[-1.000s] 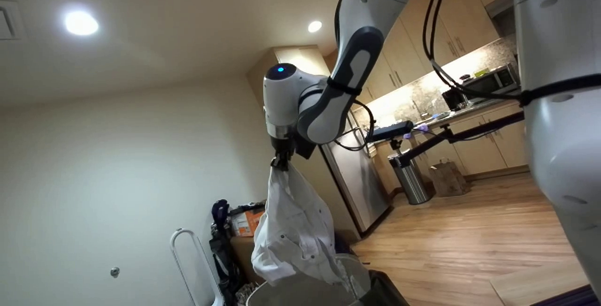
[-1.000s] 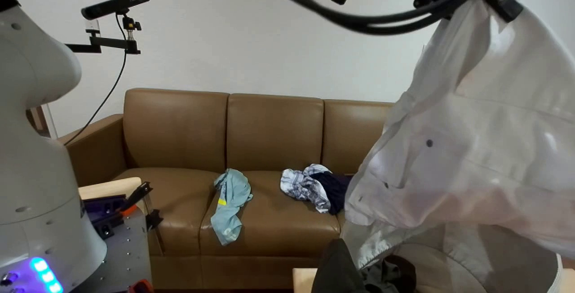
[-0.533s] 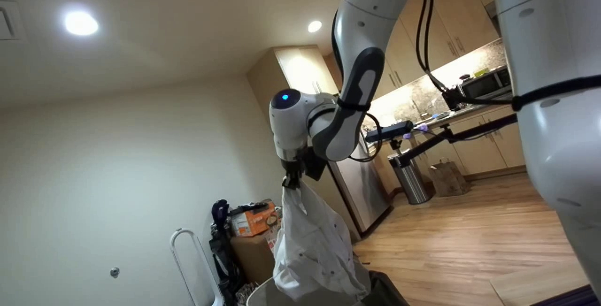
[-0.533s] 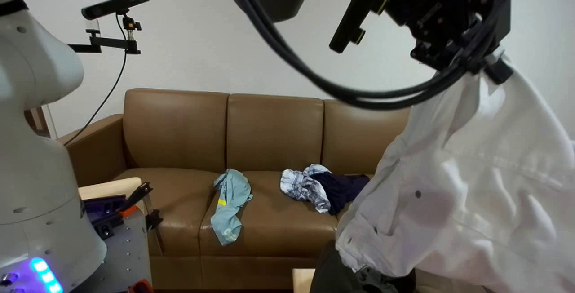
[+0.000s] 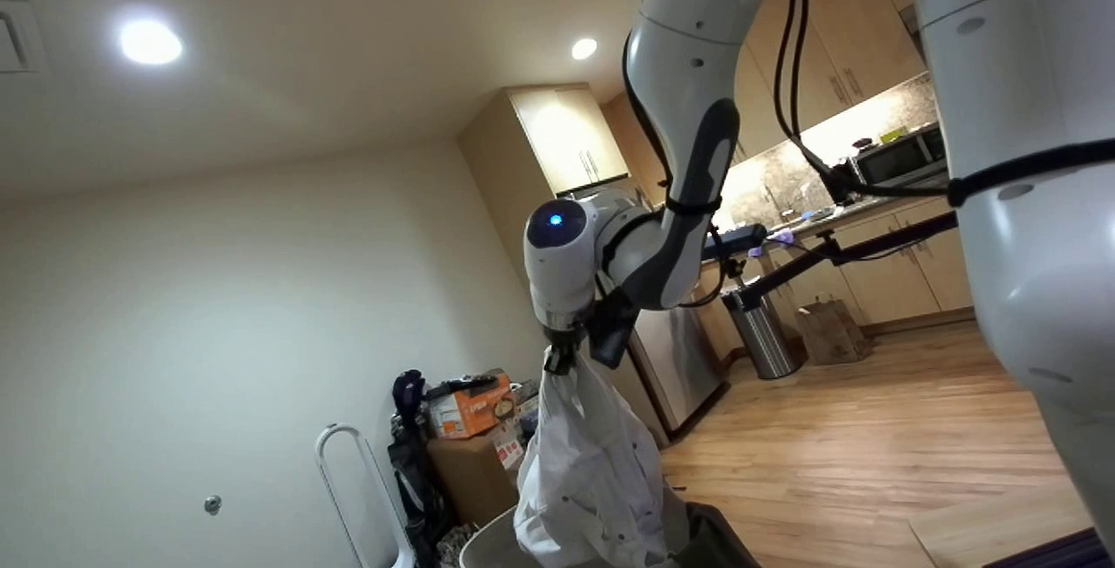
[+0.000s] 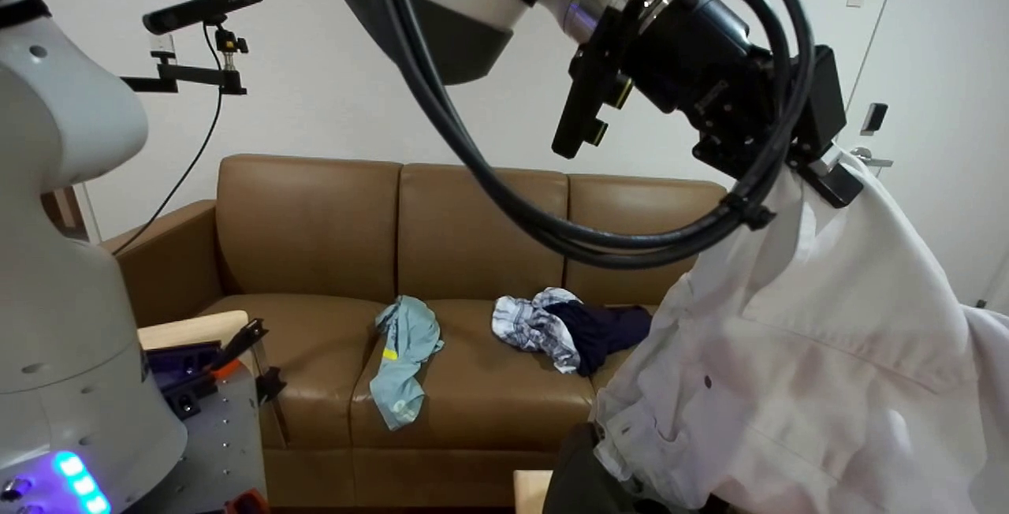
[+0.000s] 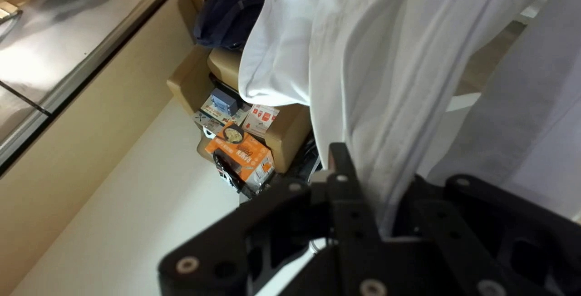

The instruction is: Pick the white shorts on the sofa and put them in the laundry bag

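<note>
The white shorts (image 5: 592,472) hang in folds from my gripper (image 5: 559,363), which is shut on their top edge. In an exterior view, the shorts (image 6: 812,364) fill the right side below the gripper (image 6: 835,183). The laundry bag's pale rim (image 5: 488,542) shows at the bottom, and the lower shorts hang over its opening. How deep they reach inside is hidden. A dark part of the bag (image 6: 582,474) shows left of the shorts; the rest is hidden. In the wrist view, white cloth (image 7: 363,69) runs between the fingers (image 7: 379,169).
A brown sofa (image 6: 481,230) holds a light blue garment (image 6: 406,364), a plaid garment (image 6: 528,333) and a navy one (image 6: 607,333). Boxes (image 5: 475,407) and a white-framed cart (image 5: 348,463) stand by the wall. A camera arm (image 5: 854,254) sticks out near the robot.
My gripper has moved down with the white shorts in it, and toward the sofa's side in the picture. The shorts' lower part has sunk toward the bag's opening. The sofa clothes have not moved.
</note>
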